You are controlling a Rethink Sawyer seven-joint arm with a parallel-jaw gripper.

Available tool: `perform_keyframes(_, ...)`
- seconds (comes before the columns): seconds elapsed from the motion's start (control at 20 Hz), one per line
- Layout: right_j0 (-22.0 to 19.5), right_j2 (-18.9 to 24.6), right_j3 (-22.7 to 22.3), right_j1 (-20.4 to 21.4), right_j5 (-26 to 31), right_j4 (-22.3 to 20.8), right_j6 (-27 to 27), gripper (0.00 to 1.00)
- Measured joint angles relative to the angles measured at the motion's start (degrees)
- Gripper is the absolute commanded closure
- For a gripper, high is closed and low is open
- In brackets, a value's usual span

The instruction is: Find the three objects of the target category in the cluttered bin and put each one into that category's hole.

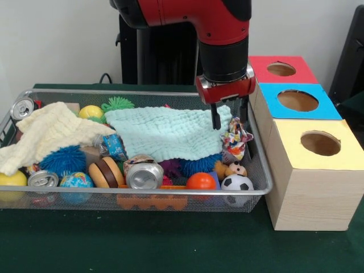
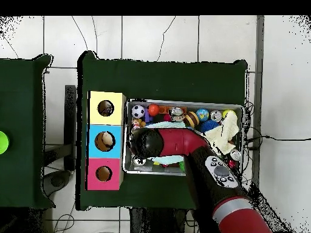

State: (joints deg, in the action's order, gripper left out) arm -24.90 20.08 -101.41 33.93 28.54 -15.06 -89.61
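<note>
My gripper (image 1: 230, 116) hangs open over the right end of the wire bin (image 1: 263, 170), with the top of a crumpled multicoloured wrapper between its fingers. Its tips are just above the right edge of a mint green cloth (image 1: 165, 133). In the overhead view the arm's head (image 2: 146, 142) hides the gripper. Three boxes stand beside the bin, each with one hole: red (image 1: 281, 69), blue (image 1: 297, 100) and yellow (image 1: 320, 143). Near the bin's front lie a soccer ball (image 1: 237, 183), an orange ball (image 1: 201, 181) and a crushed can (image 1: 145, 175).
A cream cloth (image 1: 48, 133) covers the bin's left part. Around it are a blue spiky ball (image 1: 62, 159), a globe ball (image 1: 75, 181), a second can (image 1: 42, 180), a third can (image 1: 23, 108) and a green spiky ball (image 1: 118, 103). Something tan shows inside the blue box's hole (image 2: 104, 141).
</note>
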Motion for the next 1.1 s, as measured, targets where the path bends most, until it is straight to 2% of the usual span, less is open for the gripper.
perform_keyframes(0.75,-0.01,-0.15,-0.02,-0.47,-2.35,0.92,0.0,0.0)
perform_keyframes(1.1,0.35,-0.22,-0.16,0.09,-5.15,4.1,-0.59,0.0)
